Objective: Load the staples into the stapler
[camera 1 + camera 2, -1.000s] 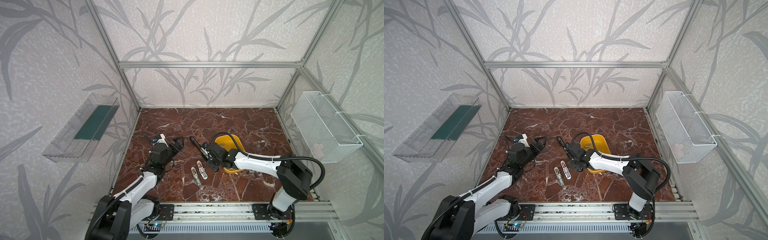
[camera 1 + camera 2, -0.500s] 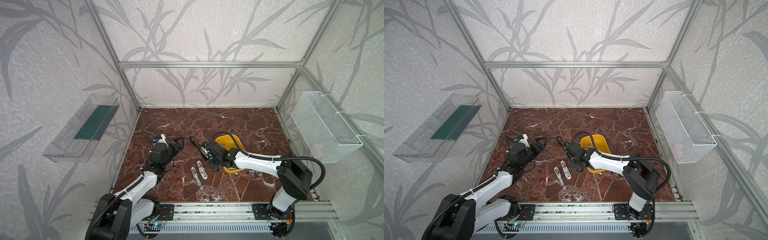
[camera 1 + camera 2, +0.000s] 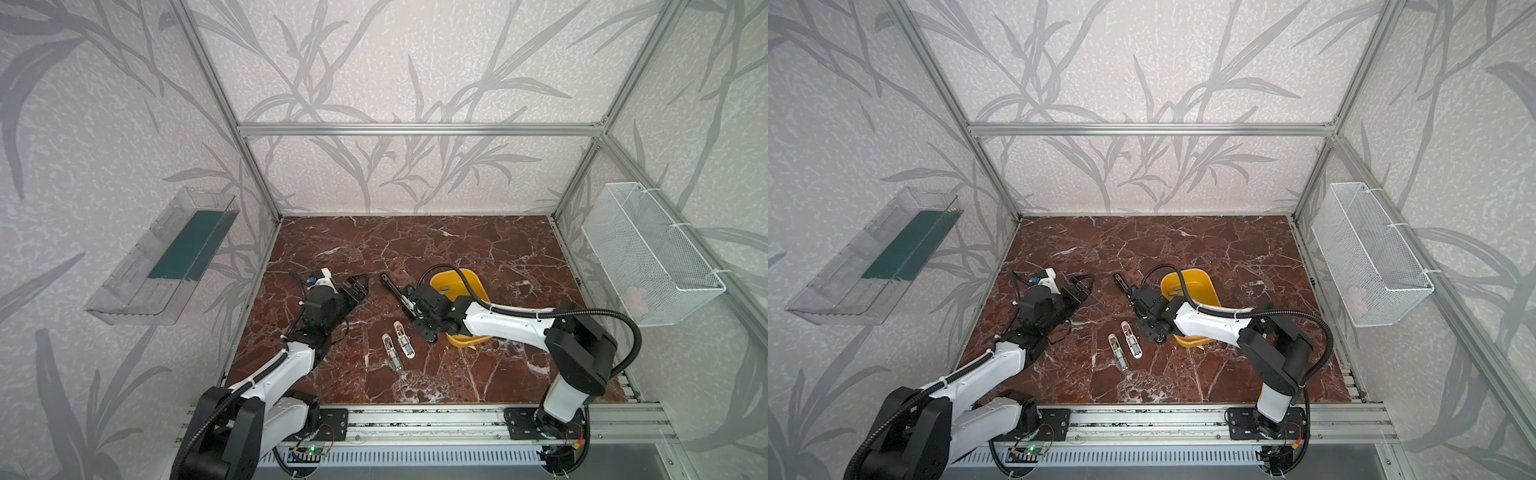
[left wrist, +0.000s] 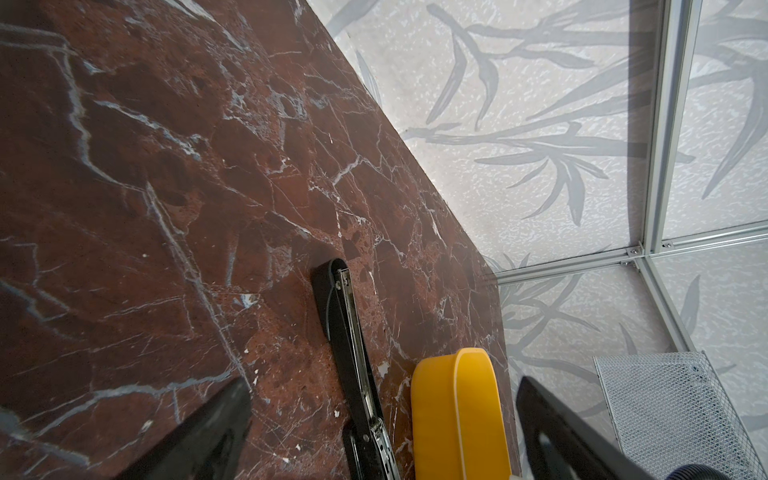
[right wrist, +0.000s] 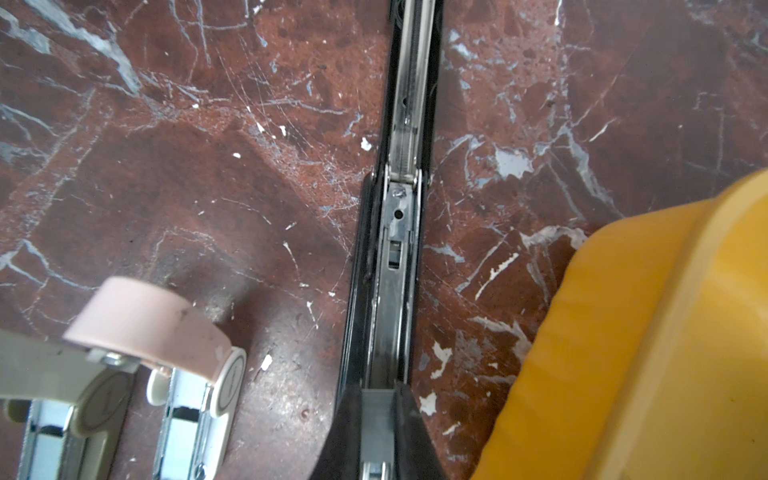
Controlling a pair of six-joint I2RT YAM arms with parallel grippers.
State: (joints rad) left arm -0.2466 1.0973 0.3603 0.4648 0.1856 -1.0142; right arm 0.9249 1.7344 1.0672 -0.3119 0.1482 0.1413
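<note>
The black stapler lies opened flat on the marble, its metal channel bare and facing up. My right gripper hovers low over the channel's near end, shut on a grey strip of staples pinched between its fingertips. In both top views that gripper sits between the stapler and the yellow tub. Another strip of staples lies inside the tub. My left gripper stands open left of the stapler, holding nothing.
Two small white mini staplers lie opened in front of the right gripper; one has a pink top. The yellow tub's wall is close beside the stapler. A wire basket hangs on the right wall, a clear shelf on the left.
</note>
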